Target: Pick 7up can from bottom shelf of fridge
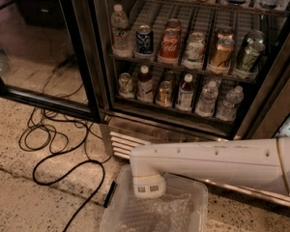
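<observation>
White arm (pixel 208 161) over a clear bin (pixel 117 208) hides the gripper, its grip unknowable; 7up can (pixel 125 83) stands rightmost on middle shelf

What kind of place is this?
Probably a shop or canteen: a glass-door fridge stocked with cans and bottles, cables on the floor. The robot's arm crosses in front; its gripper is out of view.
</observation>
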You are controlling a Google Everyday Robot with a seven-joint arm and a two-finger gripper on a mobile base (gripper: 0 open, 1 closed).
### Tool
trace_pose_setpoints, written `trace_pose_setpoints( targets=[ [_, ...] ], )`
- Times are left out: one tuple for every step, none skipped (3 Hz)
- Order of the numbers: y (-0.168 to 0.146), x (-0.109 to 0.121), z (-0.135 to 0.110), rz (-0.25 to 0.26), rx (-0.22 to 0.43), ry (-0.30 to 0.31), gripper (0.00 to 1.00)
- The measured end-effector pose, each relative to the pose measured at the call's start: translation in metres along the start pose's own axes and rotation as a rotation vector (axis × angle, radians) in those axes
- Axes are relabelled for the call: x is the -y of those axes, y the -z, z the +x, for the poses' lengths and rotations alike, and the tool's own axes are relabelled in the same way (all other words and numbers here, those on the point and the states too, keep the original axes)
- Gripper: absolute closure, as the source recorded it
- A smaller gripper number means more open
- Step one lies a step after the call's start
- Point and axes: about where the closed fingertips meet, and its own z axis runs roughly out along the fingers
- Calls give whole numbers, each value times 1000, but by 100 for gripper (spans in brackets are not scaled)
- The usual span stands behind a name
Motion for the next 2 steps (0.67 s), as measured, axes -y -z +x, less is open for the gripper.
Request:
trace_pose_setpoints(
  targets=[
    [2,30,23,38,-97,-77,100],
    [2,48,41,74,-178,-128,100]
  ],
)
